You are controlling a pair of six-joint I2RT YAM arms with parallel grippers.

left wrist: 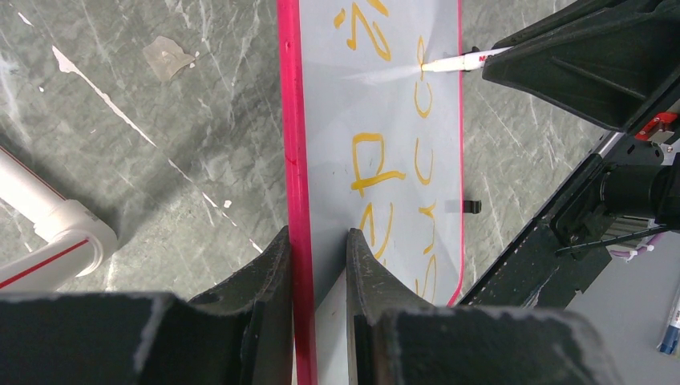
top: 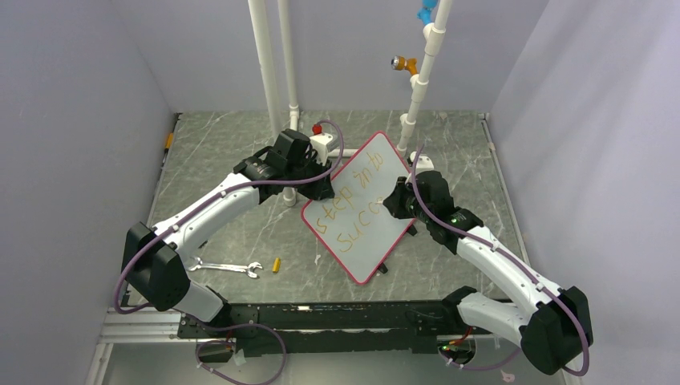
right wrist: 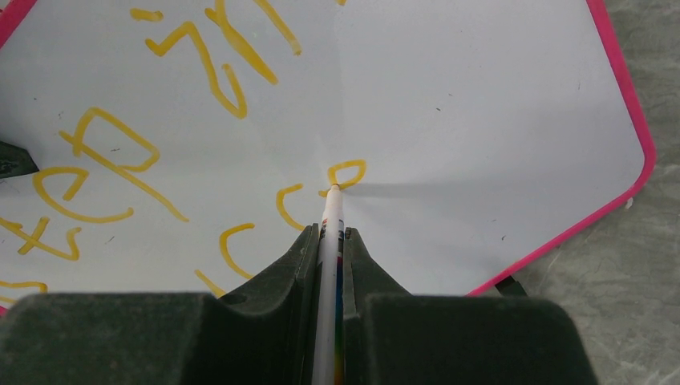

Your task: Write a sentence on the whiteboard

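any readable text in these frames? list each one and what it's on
"step into": first line of the sentence, orange handwriting on the whiteboard.
"succe": second line of it; the last letter sits at the tip of the marker and may be unfinished.
Red print on the marker barrel, seen in the left wrist view: too small to read.
Nothing else readable.

A wrench (top: 225,267) lies flat on the grey marble table (top: 224,152). A small yellow cap (top: 276,265) lies just right of it. White pipes (top: 264,56) stand well beyond it.
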